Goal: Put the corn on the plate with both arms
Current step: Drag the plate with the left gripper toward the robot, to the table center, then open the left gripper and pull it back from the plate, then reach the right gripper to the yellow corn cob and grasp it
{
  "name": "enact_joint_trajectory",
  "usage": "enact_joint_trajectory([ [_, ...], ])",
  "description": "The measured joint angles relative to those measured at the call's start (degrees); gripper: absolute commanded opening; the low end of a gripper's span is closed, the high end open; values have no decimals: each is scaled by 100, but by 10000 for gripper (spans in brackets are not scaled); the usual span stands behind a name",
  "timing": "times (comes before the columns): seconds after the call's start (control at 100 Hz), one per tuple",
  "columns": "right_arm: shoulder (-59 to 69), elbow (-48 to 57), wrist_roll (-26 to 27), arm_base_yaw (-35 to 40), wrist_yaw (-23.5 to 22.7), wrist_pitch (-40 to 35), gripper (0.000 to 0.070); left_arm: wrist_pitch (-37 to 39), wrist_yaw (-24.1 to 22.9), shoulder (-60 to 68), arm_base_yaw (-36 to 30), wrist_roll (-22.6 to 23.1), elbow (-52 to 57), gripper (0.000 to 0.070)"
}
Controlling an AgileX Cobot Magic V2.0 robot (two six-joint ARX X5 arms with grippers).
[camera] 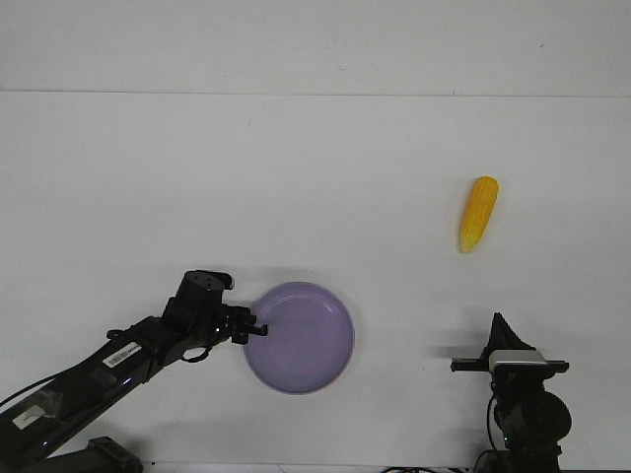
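The yellow corn point(478, 213) lies on the white table at the right, its pointed end towards me. The lavender plate point(325, 370) sits near the front centre. My left gripper point(260, 328) reaches in from the lower left, and its fingers are just opening at the plate's left rim. My right gripper point(501, 333) is at the lower right, pointing away from me with its fingers together and nothing in them. It is well short of the corn.
The white table point(296, 177) runs back to a pale wall. Its front edge lies just below the plate and both arms.
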Motion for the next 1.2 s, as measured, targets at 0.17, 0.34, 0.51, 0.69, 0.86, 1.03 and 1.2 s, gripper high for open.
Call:
enact_joint_trajectory([
  [0.17,0,0,0,0,0,0,10,33,-127,-109,0,44,0,489],
  [0.34,0,0,0,0,0,0,10,140,-345,-791,4,284,0,489],
  [0.51,0,0,-63,0,2,2,10,138,-485,-2072,98,466,0,489],
  [0.69,0,0,-61,0,-2,11,10,-813,-1217,-3882,111,669,-9,488],
  [0.86,0,0,527,0,-179,-42,9,-1438,-1484,-5497,114,741,-437,487],
  [1.03,0,0,1224,0,-177,214,6,-1641,-1473,-5904,114,654,-627,488],
  [1.2,61,352,1978,0,-162,439,1,-1613,-1473,-5875,114,586,-625,488],
])
